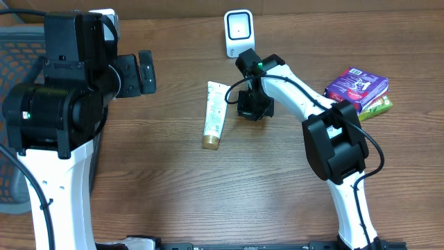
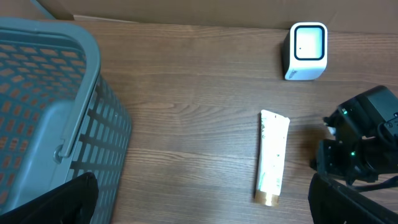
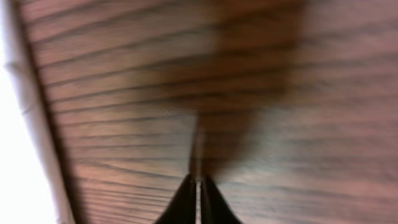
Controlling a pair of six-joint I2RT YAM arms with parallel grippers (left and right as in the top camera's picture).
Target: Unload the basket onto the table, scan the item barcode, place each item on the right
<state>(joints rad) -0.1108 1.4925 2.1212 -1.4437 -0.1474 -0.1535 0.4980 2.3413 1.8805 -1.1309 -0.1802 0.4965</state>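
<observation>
A white tube with a gold cap lies flat on the wooden table, cap toward the front. The same tube shows in the left wrist view. A white scanner with a dark-framed window stands at the back, also seen as the scanner. My right gripper points down at the table just right of the tube. Its jaws are shut on nothing, tips close over the wood, with the tube's white edge to the left. My left gripper hovers wide open, well left of the tube, empty.
A grey mesh basket fills the left side under my left arm. A purple box and a green packet lie at the right. The right arm stands close to the tube's right.
</observation>
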